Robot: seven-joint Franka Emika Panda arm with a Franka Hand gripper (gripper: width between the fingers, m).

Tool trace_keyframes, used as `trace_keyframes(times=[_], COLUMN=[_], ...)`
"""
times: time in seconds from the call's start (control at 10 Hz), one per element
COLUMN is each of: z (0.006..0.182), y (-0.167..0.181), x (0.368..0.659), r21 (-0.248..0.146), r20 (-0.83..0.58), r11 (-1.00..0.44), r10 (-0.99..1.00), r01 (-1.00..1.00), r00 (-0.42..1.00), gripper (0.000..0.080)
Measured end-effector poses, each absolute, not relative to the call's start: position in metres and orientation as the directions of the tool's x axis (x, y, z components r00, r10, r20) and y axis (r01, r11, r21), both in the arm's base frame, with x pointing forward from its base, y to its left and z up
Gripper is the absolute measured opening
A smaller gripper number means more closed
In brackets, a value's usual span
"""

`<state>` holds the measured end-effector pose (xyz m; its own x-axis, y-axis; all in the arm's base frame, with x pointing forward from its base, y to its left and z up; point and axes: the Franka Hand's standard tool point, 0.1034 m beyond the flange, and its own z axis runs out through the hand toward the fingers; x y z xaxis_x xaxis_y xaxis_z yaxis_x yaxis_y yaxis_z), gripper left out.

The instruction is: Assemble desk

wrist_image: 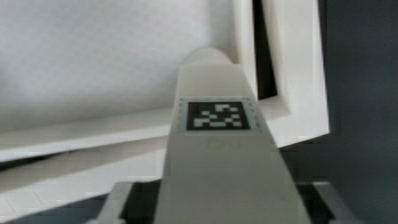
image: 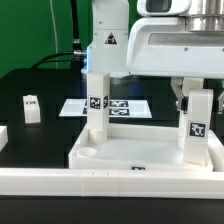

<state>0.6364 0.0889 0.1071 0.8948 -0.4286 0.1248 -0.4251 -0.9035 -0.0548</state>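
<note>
My fingers (wrist_image: 134, 200) are closed on the flat upper sides of a white leg (image: 197, 122) I judge stiff, light and slick, upright at the desk tray's (image: 130, 172) three-o'clock corner in the exterior view.

Tool (image: 196, 97) pointing down, clamped on leg (image: 197, 128)

We are looking at a robotics lab bench, not a home or a shop. A white robot arm (image: 100, 20) with a triangular warning sticker (image: 109, 40) stands at a black table (image: 30, 80). A marker board (image: 128, 106) lies flat on the table, and each white leg (image: 96, 110) carries a black-and-white square tag. Cables (image: 75, 25) hang behind, and 1 white rail (image: 100, 182) edges the front.
</note>
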Motion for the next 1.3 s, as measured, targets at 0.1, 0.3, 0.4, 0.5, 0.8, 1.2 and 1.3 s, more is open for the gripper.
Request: trace_keyframes(times=[0.1, 0.3, 0.4, 0.5, 0.8, 1.2, 1.3], z=[0.1070, 0.1066, 0.1064, 0.1062, 0.1061, 0.1063, 0.1067], y=[0.0916, 0.0937, 0.0940, 0.0939, 0.0930, 0.0947, 0.0967], x=[0.6375, 0.6376, 0.6374, 0.6369, 0.6360, 0.6357, 0.6357], r21=[-0.085, -0.108, -0.120, -0.127, -0.128, -0.127, -0.126], r20=[0.122, 0.103, 0.089, 0.073, 0.043, 0.045, 0.050], r11=[-0.819, -0.708, -0.640, -0.558, -0.408, -0.427, -0.458], r10=[-0.573, -0.706, -0.768, -0.830, -0.913, -0.904, -0.889], r01=[-0.567, -0.698, -0.759, -0.820, -0.904, -0.895, -0.880], r00=[0.810, 0.701, 0.634, 0.554, 0.406, 0.424, 0.455], gripper=[0.0291, 0.0291, 0.0291, 0.0291, 0.0291, 0.0567, 0.0624])
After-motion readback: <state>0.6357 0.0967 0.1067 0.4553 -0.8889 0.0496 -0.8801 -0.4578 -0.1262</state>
